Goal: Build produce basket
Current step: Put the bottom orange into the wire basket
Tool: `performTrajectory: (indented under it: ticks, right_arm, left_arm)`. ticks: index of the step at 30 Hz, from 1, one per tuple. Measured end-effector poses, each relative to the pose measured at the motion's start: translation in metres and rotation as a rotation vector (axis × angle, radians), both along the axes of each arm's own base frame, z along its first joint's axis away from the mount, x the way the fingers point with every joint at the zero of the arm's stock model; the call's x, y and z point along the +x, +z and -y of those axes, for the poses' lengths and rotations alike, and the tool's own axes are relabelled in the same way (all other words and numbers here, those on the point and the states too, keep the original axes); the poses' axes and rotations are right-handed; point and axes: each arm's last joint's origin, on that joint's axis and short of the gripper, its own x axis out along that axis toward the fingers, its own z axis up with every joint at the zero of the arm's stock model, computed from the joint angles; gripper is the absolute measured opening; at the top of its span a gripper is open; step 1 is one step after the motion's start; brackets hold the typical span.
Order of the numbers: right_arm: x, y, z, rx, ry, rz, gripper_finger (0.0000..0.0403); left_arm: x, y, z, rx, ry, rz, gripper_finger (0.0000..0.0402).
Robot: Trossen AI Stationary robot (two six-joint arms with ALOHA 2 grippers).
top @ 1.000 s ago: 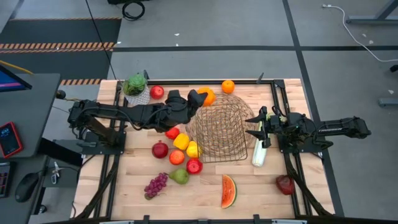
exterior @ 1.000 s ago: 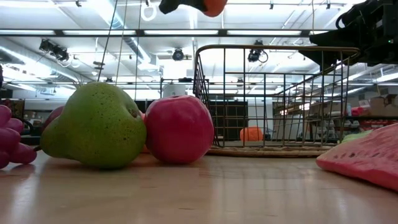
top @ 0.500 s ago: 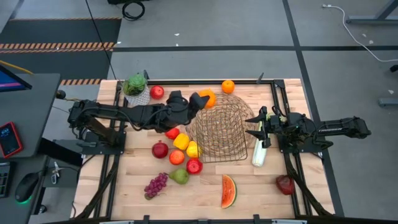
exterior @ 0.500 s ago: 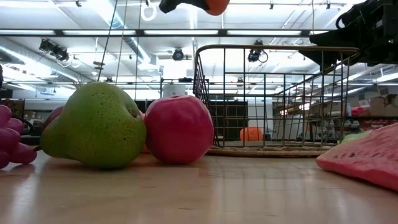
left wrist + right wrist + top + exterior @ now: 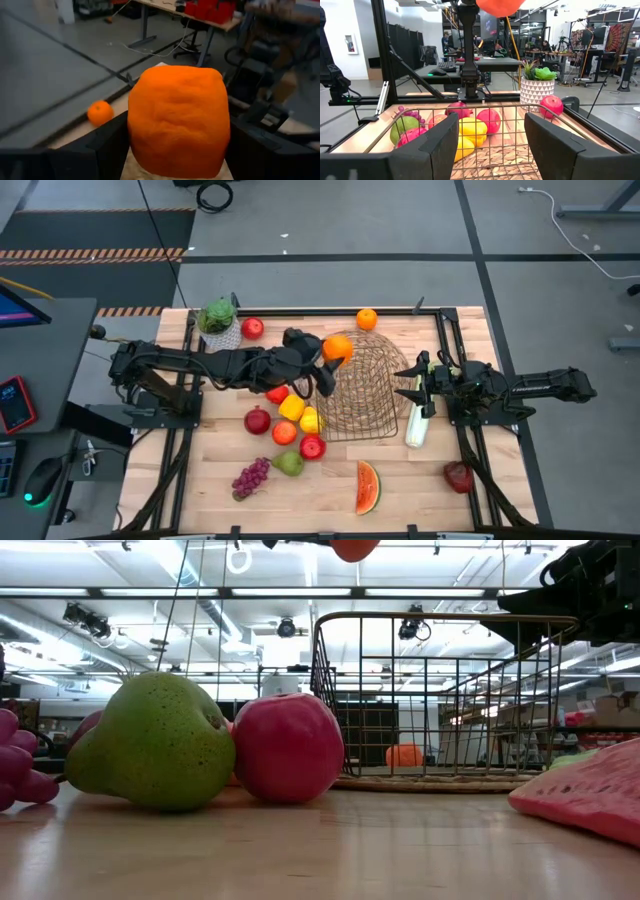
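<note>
Left gripper (image 5: 330, 352) clamps an orange (image 5: 337, 346) above the basket (image 5: 362, 395) rim; right gripper (image 5: 418, 387), fingers part open, is near the far rim.

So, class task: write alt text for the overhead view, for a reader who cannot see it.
Seen from above, the left gripper holds an orange over the near rim of a wire basket on a wooden table. The right gripper is part open near the basket's opposite rim. Other produce lies scattered around, including a second orange, grapes and a watermelon slice.
</note>
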Motion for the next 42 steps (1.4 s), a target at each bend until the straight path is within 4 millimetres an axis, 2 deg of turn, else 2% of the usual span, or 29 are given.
performTrajectory:
  ticks: [4, 18, 23, 26, 31, 42]
  right_arm:
    - [0.000, 0.000, 0.000, 0.000, 0.000, 0.000, 0.0231]
    - [0.000, 0.000, 0.000, 0.000, 0.000, 0.000, 0.0231]
    - [0.000, 0.000, 0.000, 0.000, 0.000, 0.000, 0.0231]
    - [0.000, 0.000, 0.000, 0.000, 0.000, 0.000, 0.0231]
    - [0.000, 0.000, 0.000, 0.000, 0.000, 0.000, 0.0231]
    - [0.000, 0.000, 0.000, 0.000, 0.000, 0.000, 0.0231]
  left_arm:
    - [0.000, 0.000, 0.000, 0.059, -0.020, -0.038, 0.0279]
    - [0.001, 0.001, 0.000, 0.018, -0.036, -0.005, 0.0279]
    - [0.000, -0.008, 0.016, 0.130, -0.461, -0.194, 0.0279]
    - [-0.003, -0.018, 0.029, 0.209, -0.631, -0.276, 0.0279]
    - [-0.009, -0.028, 0.048, 0.367, -0.753, -0.394, 0.0279]
    - [-0.013, -0.031, 0.056, 0.319, -0.997, -0.385, 0.0279]
